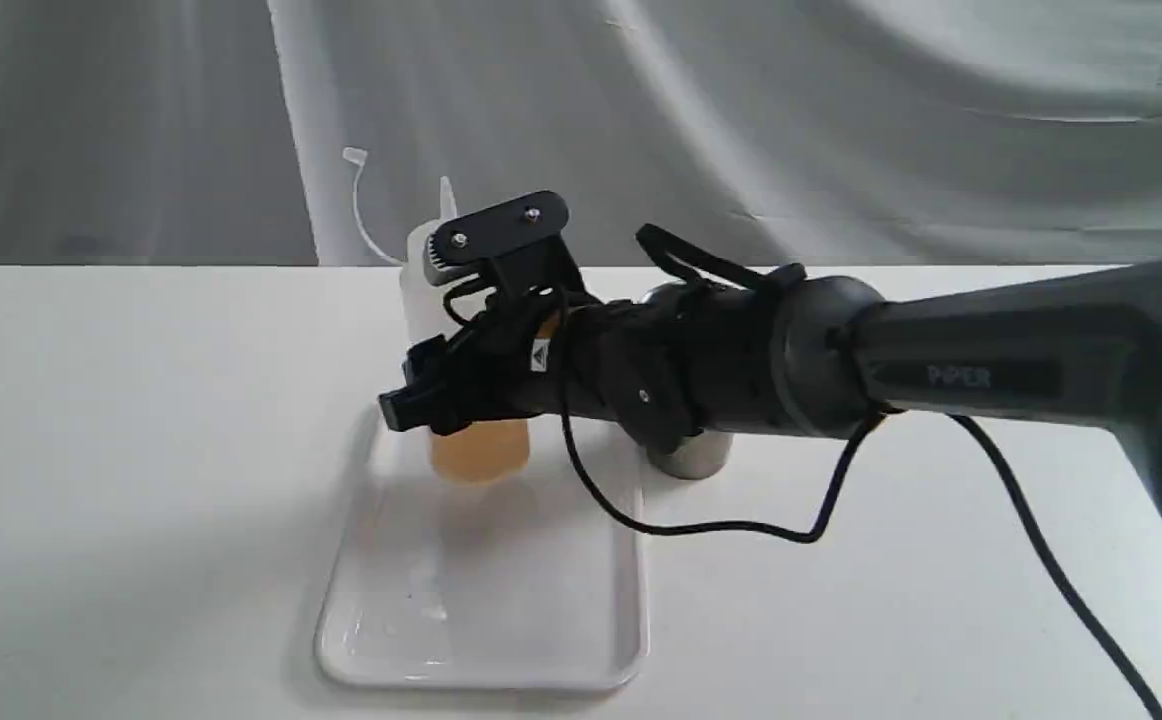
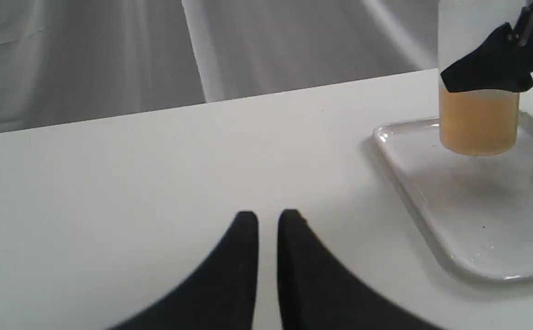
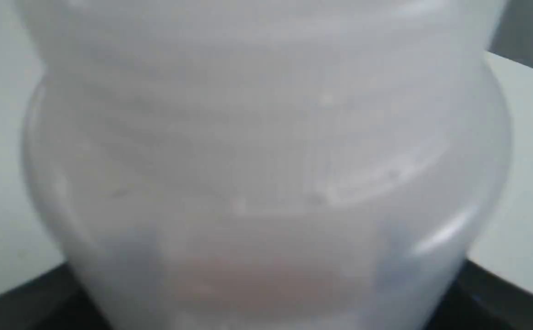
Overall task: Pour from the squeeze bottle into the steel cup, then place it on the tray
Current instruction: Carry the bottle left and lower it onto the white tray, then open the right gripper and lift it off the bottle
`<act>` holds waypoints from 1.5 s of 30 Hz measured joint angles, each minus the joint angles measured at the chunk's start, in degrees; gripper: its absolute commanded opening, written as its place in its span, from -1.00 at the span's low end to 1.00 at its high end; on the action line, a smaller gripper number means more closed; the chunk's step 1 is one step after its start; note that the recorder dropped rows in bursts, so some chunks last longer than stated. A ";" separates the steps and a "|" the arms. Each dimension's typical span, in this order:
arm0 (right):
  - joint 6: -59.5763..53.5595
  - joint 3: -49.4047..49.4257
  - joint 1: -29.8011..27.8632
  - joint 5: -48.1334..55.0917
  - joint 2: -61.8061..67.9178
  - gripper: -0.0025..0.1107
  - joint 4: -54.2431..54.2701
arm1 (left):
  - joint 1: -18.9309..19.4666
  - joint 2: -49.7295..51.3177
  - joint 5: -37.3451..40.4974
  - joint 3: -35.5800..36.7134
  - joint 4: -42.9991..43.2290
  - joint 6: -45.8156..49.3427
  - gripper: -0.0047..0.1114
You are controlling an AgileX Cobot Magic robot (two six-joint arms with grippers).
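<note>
The squeeze bottle (image 1: pixel 476 445) stands upright over the far end of the white tray (image 1: pixel 481 640), amber liquid in its lower part and its nozzle and cap strap (image 1: pixel 358 205) pointing up. My right gripper (image 1: pixel 441 392) reaches in from the right and is shut on the bottle's middle. Whether the base touches the tray I cannot tell. The bottle (image 3: pixel 266 160) fills the right wrist view. The steel cup (image 1: pixel 693 458) stands right of the tray, mostly hidden behind my right arm. My left gripper (image 2: pixel 267 219) hovers well above the bare table, left of the tray (image 2: pixel 477 220), fingers nearly together with nothing between them.
A black cable (image 1: pixel 721 525) hangs from my right arm and loops over the tray's right edge and the table. Grey cloth (image 1: pixel 741 120) hangs behind the white table (image 1: pixel 141 450).
</note>
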 measured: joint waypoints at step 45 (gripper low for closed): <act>-0.21 3.39 1.57 -0.29 0.00 -0.29 0.14 | 0.00 0.00 0.00 0.00 0.00 0.00 -0.78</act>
